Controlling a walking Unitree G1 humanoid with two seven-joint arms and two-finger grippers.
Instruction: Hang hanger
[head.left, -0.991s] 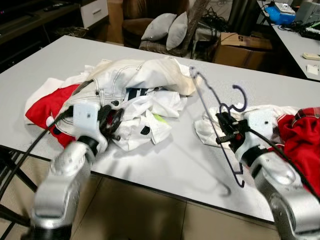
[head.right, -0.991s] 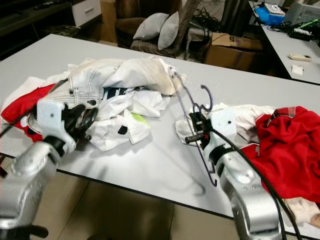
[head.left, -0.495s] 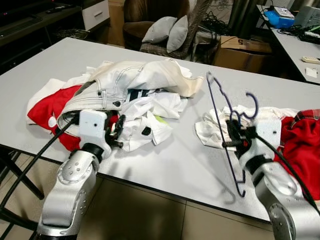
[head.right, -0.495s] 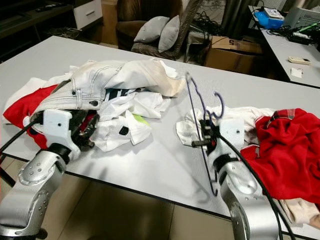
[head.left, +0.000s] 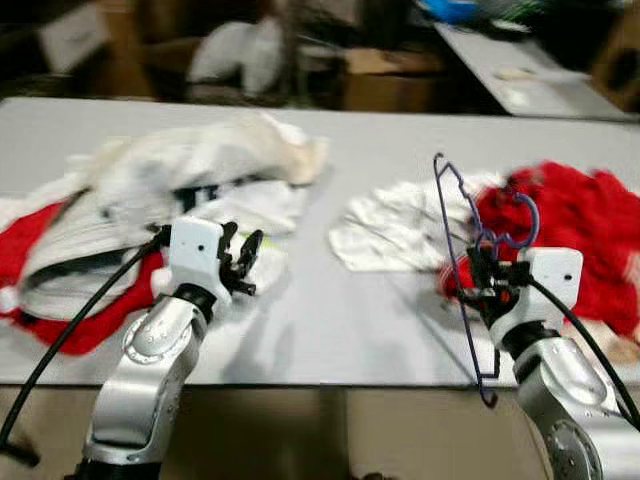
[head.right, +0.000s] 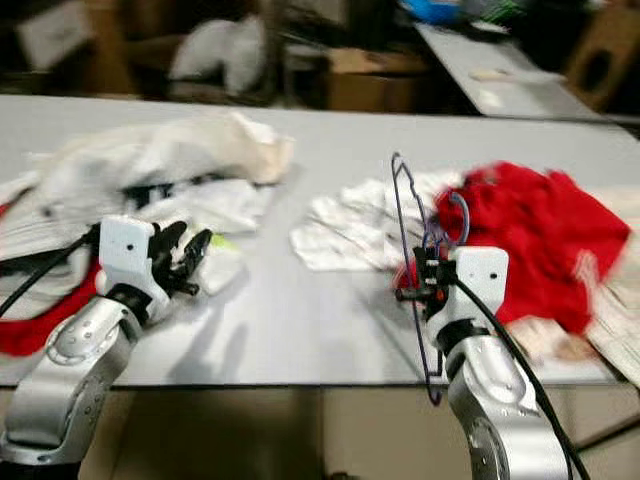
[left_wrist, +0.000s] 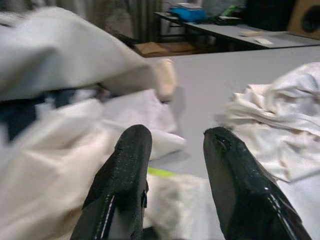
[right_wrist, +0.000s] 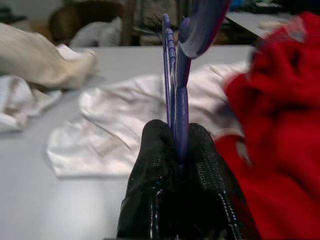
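At the near edge of the tabletop (head.left: 400, 150), on your right, the purple wire hanger (head.left: 458, 250) stands almost upright in the right pincer (head.left: 487, 285), its hook curling up beside the white wrist block and its lower end dropping below the tabletop's front edge. In the right wrist view you can see the 2 black fingers (right_wrist: 155, 180) pressed together on the hanger's wire, clamped tight with the purple strands rising straight out between them.

Just behind the hanger lies a crumpled white cloth (head.left: 390, 220), and to its right a heap of red clothing (head.left: 580, 230) spreads toward the tabletop's right side.

Your left pincer (head.left: 243, 262) hovers over the near left part of the tabletop, its 2 fingers apart with nothing between them; the left wrist view shows them spread above pale fabric. Ahead of it sits a big pile of white garments (head.left: 190, 170), with a red garment (head.left: 60, 300) underneath at the left.

The head views are blurred. Behind the tabletop you can make out a cardboard box (head.left: 385, 75).
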